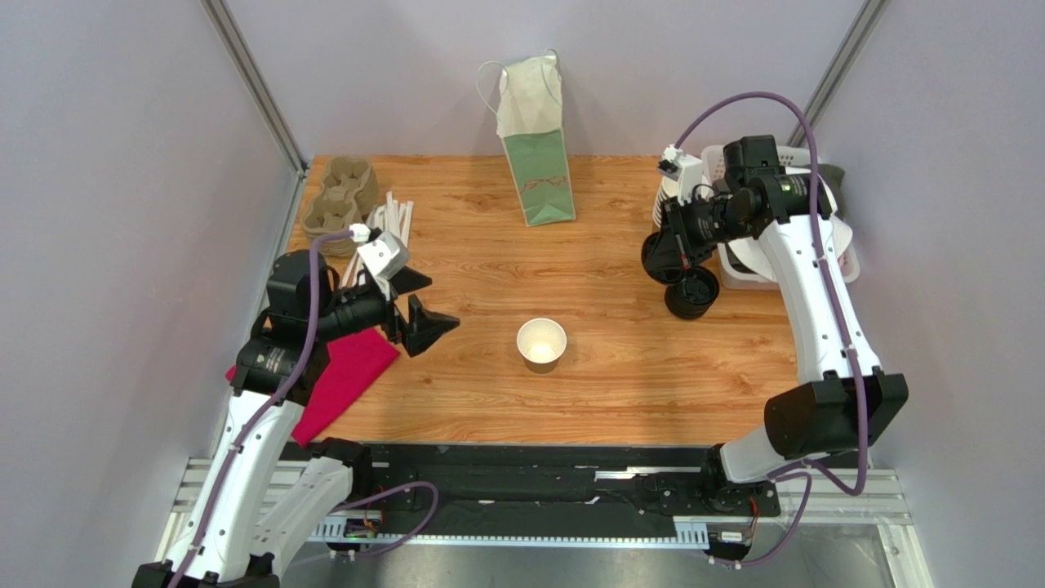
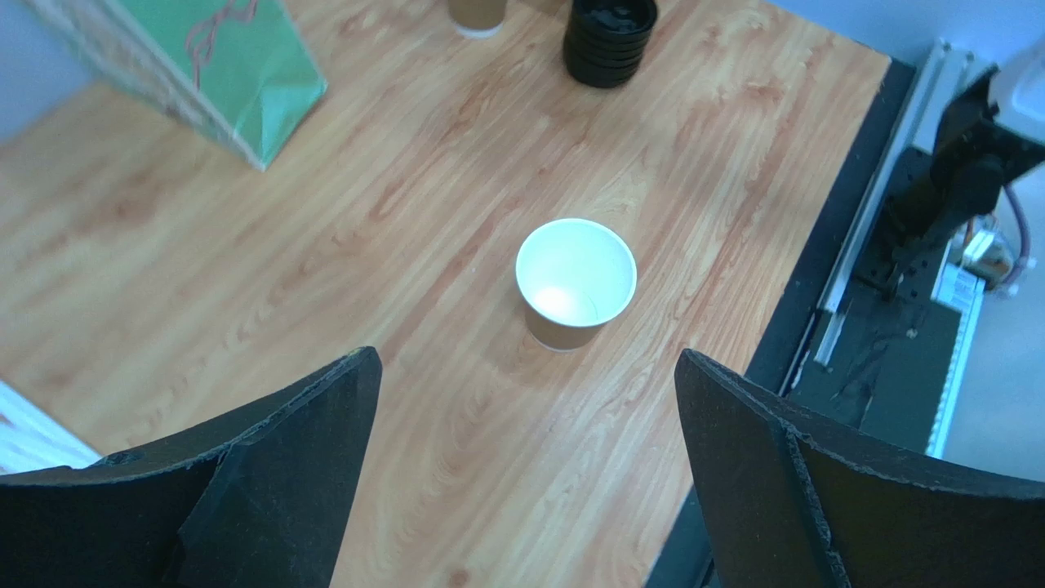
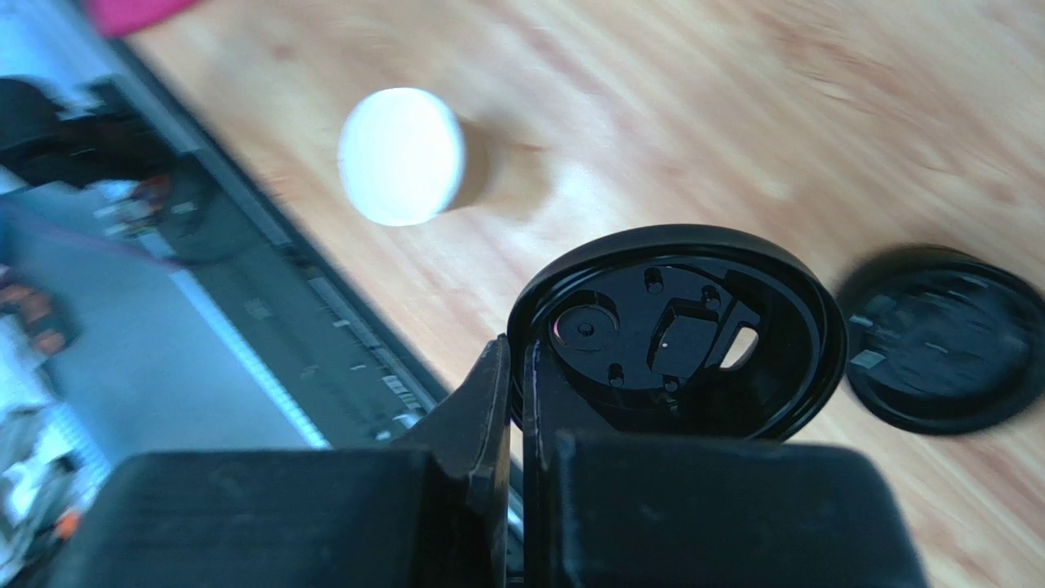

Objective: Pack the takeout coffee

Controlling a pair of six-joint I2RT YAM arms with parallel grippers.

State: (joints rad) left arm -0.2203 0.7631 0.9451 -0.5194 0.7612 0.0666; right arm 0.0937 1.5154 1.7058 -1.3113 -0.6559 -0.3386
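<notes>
Green bag [image 1: 536, 159] behind lidless cup [image 1: 541, 342], lid stack [image 1: 692, 294] right.

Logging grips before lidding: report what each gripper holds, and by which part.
Right gripper pinches a round black plastic lid by its rim. Left gripper is open, holding nothing.

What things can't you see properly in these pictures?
Green bag: left wrist view, the top edge cuts it off.
White basket: top view, the right arm covers much of it.
Brown cup: left wrist view, the top edge cuts it off.
Lid stack: right wrist view, blurred.
</notes>
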